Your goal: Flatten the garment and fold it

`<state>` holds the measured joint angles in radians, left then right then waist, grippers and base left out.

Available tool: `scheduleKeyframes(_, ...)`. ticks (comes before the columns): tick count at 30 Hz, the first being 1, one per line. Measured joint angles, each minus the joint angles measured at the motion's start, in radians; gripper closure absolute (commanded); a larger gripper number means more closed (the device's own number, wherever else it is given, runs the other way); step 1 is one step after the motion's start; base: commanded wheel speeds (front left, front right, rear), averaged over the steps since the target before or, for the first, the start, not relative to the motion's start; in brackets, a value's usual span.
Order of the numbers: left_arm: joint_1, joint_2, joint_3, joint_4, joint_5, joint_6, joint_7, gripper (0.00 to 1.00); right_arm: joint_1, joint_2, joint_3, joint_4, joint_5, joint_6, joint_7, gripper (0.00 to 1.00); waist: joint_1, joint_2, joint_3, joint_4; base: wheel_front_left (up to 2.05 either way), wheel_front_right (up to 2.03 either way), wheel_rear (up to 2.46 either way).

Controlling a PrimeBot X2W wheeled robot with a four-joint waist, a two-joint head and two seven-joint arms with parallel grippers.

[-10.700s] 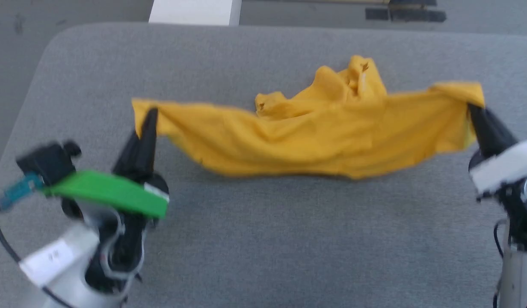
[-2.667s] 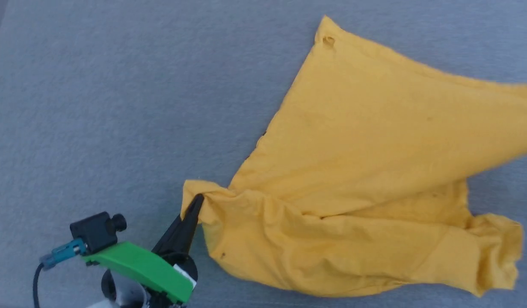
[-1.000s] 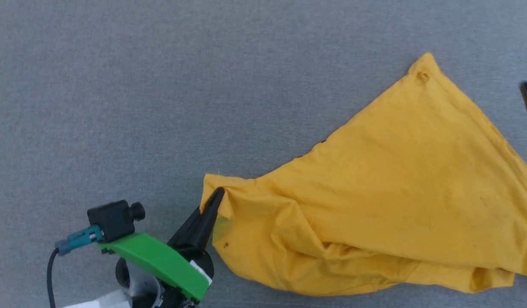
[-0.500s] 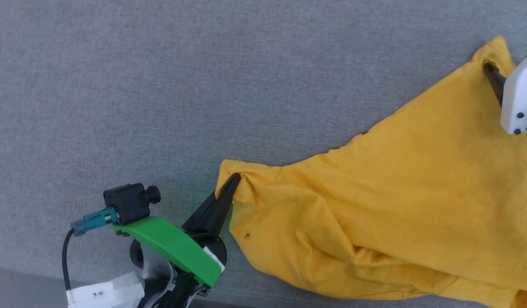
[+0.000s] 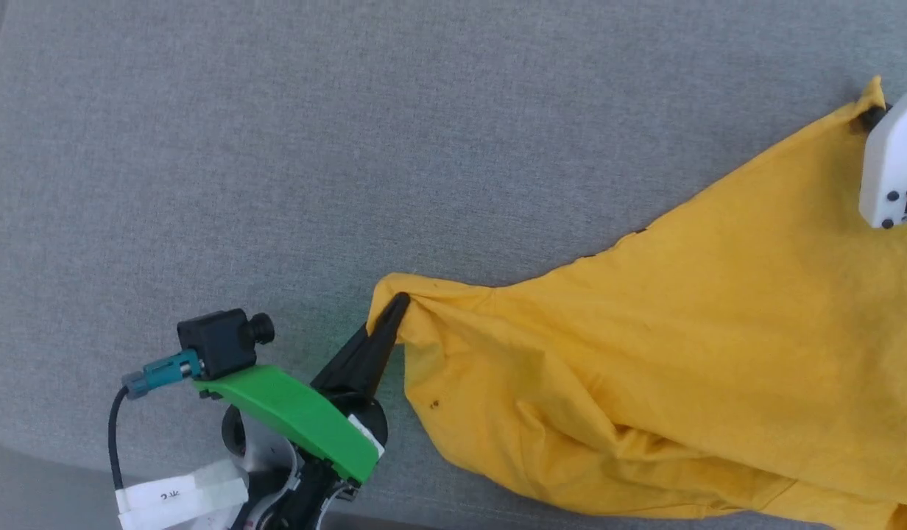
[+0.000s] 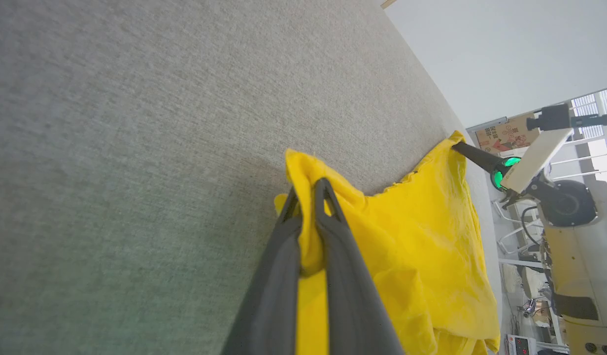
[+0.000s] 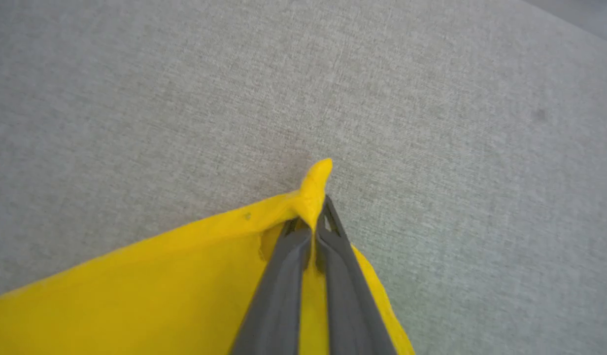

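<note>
Garment [image 5: 645, 353] lies rumpled, plain yellow showing, on the grey padded surface [image 5: 277, 147], strung between 2 pinched corners. Left gripper [image 6: 308, 192] is clamped tight on the near-left corner. The right gripper [image 7: 311, 217] is closed on the far corner, with the cloth caught right at its fingertips. Risk: pulling the 2 corners apart to flatten could slip that shallow right-hand pinch free, or friction with the surface may drag the bunched lower folds along instead of opening them.
</note>
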<state>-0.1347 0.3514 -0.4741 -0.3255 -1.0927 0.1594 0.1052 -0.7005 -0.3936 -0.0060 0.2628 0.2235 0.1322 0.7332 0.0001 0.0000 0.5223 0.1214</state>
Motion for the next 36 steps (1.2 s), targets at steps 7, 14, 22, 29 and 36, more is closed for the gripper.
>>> scheduleKeyframes(7,0.006,-0.004,0.034,0.038,0.002,0.029,-0.040,1.00,0.092,0.068,-0.090,-0.004,0.024,0.000,-0.159,1.00,0.0000,0.0000,-0.080,-0.024,0.00,0.00,0.00)
scheduleKeyframes(14,-0.054,-0.001,0.053,0.116,0.046,0.070,-0.045,1.00,0.148,0.158,-0.153,-0.031,0.052,0.000,-0.278,1.00,0.0000,0.0000,-0.200,-0.054,0.00,0.00,0.00)
scheduleKeyframes(22,-0.360,0.070,0.066,0.229,0.181,0.088,0.004,1.00,0.095,0.214,-0.132,-0.061,0.070,0.000,-0.313,1.00,0.0000,0.0000,-0.342,-0.095,0.00,0.00,0.00)
scheduleKeyframes(29,-0.622,0.099,0.061,0.360,0.224,0.058,0.077,1.00,-0.073,0.255,-0.069,-0.014,0.059,0.000,-0.322,1.00,-0.0001,0.0000,-0.429,-0.152,0.00,0.00,0.00)
scheduleKeyframes(36,-0.853,0.091,0.044,0.540,0.279,0.033,0.095,1.00,-0.257,0.283,-0.049,0.153,0.002,0.000,-0.351,1.00,-0.0001,0.0001,-0.464,-0.217,0.00,0.00,0.00)
